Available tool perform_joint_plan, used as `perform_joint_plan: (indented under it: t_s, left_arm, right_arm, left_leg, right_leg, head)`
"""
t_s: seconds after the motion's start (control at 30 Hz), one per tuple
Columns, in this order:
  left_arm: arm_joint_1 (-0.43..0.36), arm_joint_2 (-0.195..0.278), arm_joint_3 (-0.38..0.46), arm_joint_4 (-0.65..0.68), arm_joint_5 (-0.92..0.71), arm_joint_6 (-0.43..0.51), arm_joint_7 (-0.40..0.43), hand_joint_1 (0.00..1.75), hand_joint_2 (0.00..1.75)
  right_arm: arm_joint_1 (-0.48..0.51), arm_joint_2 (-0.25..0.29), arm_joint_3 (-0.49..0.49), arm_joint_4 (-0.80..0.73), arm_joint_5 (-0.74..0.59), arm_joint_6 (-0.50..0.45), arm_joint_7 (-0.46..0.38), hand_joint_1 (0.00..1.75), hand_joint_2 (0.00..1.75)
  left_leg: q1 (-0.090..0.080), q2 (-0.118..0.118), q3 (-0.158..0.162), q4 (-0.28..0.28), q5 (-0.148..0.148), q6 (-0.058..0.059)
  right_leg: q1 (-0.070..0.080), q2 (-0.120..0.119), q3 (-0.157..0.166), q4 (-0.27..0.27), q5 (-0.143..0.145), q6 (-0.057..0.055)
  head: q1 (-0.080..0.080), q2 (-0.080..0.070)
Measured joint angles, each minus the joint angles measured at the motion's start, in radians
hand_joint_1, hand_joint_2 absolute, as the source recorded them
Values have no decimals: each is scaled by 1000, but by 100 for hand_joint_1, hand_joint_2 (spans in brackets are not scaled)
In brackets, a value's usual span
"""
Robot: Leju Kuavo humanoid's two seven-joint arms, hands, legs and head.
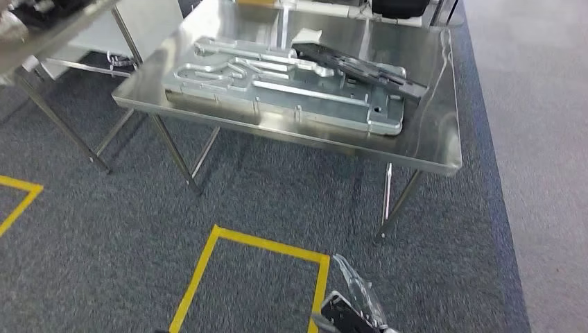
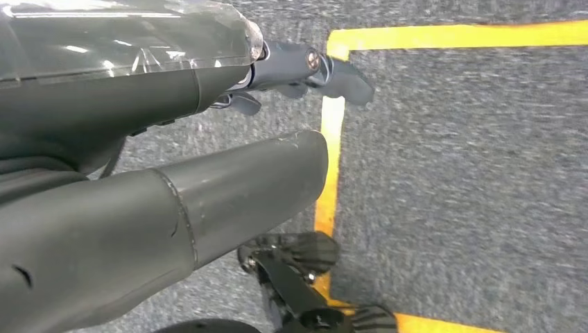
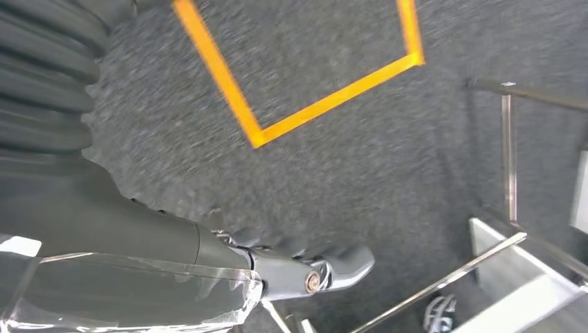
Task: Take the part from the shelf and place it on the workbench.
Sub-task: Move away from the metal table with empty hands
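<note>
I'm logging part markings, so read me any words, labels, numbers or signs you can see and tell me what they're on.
No readable text.
Metal plate: no lettering shows.
Dark part: no lettering shows.
White slip on the table: blank or too small to read.
Yellow tape on the floor: plain lines, no writing.

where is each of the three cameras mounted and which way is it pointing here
Head view: high on the body, looking forward and down at the steel workbench carrying a silver part and a dark part; the right hand shows at the bottom edge.
Left wrist view: behind the left hand, facing down at grey carpet.
Right wrist view: behind the right hand, facing down at carpet and steel legs.
Shared: all three show the yellow floor tape.
</note>
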Motion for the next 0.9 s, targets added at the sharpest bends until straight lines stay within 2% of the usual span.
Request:
perform_joint_plan:
  t_s: [0.03,0.07,0.1,0.13,0.2,0.23,0.27,0.3,0.33,0.4,0.43,0.47,0.57,0.6,0.63,0.67,0.7,0.77,0.8,0.83,0.87,0.9]
  left_arm:
    - [1,1,2,0,-2,0,1,0,0]
    - [1,1,3,0,-4,1,2,0,0]
    - [1,2,4,0,-5,1,1,0,0]
    - [1,2,6,0,-7,2,1,0,0]
    - [3,4,11,0,-11,6,2,0,0]
    - [4,4,13,0,-13,8,3,0,0]
    - [4,5,16,0,-15,10,4,0,0]
    - [5,5,17,0,-17,12,6,0,0]
    - [4,5,18,0,-19,14,8,0,0]
    - [4,4,20,0,-24,21,14,0,0]
    - [4,4,21,0,-27,26,17,0,0]
    - [4,4,23,0,-30,31,20,0,0]
    - [3,4,25,0,-32,38,24,0,0]
    - [3,5,25,0,-32,39,25,0,0]
    - [3,5,25,0,-33,41,25,0,0]
    - [3,6,26,0,-33,44,27,0,0]
    - [4,6,27,0,-35,48,29,0,0]
    - [8,4,32,0,-40,57,34,0,0]
    - [10,4,36,0,-43,61,35,0,0]
    - [11,4,40,0,-48,64,36,0,0]
    - [11,4,45,0,-52,67,36,0,0]
    - [11,3,48,0,-56,68,36,0,0]
  right_arm:
    - [1,4,1,8,-15,0,-11,0,175]
    - [1,7,1,14,-33,2,-22,0,175]
    - [2,8,1,19,-50,3,-31,0,175]
    - [3,9,1,24,-65,5,-39,0,175]
    - [6,10,1,31,-83,8,-47,0,175]
    - [9,10,1,34,-88,9,-49,0,175]
    - [13,10,1,37,-92,10,-50,0,175]
    - [17,10,1,40,-96,12,-51,0,175]
    - [20,10,1,41,-104,14,-53,0,175]
    - [24,12,0,43,-132,19,-58,0,175]
    - [26,14,-2,43,-153,21,-62,0,175]
    - [30,16,-6,44,-174,24,-66,0,175]
    - [46,18,-17,48,-207,29,-76,0,175]
    - [50,18,-20,49,-210,29,-78,0,175]
    - [52,18,-22,50,-212,28,-80,0,175]
    - [53,20,-26,52,-213,21,-81,0,175]
    - [54,23,-35,58,-214,6,-85,0,175]
    - [54,32,-84,103,-222,-45,-113,0,175]
    - [51,38,-129,148,-227,-67,-144,0,175]
    - [41,43,-189,210,-230,-81,-188,0,175]
    - [30,48,-260,284,-226,-85,-242,0,175]
    - [18,52,-326,350,-217,-83,-290,0,175]
  left_leg:
    - [0,8,-5,-2,8,8]
    - [1,15,-10,-3,17,18]
    - [3,23,-18,-6,27,27]
    - [3,32,-27,-6,36,33]
    - [1,47,-46,-5,48,37]
    - [0,54,-54,-4,53,37]
    - [-1,62,-59,-3,57,36]
    - [-1,70,-63,-1,59,35]
    - [-1,78,-64,2,59,33]
    - [-4,95,-65,9,57,27]
    - [-7,104,-65,13,56,22]
    - [-9,112,-66,16,55,17]
    - [-10,135,-65,17,52,5]
    - [-9,128,-67,22,46,1]
    - [-7,111,-73,38,32,-4]
    - [-3,87,-90,76,6,-10]
    - [1,58,-116,134,-27,-15]
    - [6,28,-177,265,-84,-22]
    - [8,24,-193,297,-87,-24]
    - [9,21,-190,288,-67,-24]
    - [10,16,-169,241,-32,-24]
    - [13,0,-138,173,5,-23]
  right_leg:
    - [-2,2,-1,0,5,6]
    - [-4,3,-8,10,-4,11]
    - [-6,3,-22,37,-28,16]
    - [-8,3,-42,86,-67,20]
    - [-10,1,-86,218,-151,27]
    - [-11,0,-97,265,-174,30]
    - [-11,-2,-87,277,-178,31]
    - [-11,-6,-57,248,-165,31]
    - [-10,-15,-10,186,-140,28]
    - [-3,-56,81,47,-103,15]
    - [2,-70,104,6,-95,8]
    - [6,-77,110,-11,-95,1]
    - [8,-53,105,-16,-90,-11]
    - [5,-46,105,-20,-87,-16]
    - [2,-38,105,-25,-83,-21]
    - [-1,-29,104,-29,-79,-26]
    - [-2,-19,102,-30,-76,-30]
    - [-3,4,95,-28,-72,-33]
    - [-3,16,93,-27,-70,-32]
    - [-4,28,91,-24,-69,-30]
    - [-6,40,90,-21,-68,-28]
    - [-7,51,88,-17,-68,-24]
  head:
    - [-2,0]
    - [-2,0]
    - [0,0]
    - [2,0]
    - [7,0]
    - [8,0]
    - [8,0]
    - [8,0]
    - [8,0]
    - [9,0]
    - [9,0]
    - [8,0]
    - [7,0]
    - [7,0]
    - [6,0]
    - [4,0]
    - [1,0]
    - [-3,0]
    - [-4,0]
    - [-5,0]
    - [-6,0]
    - [-6,0]
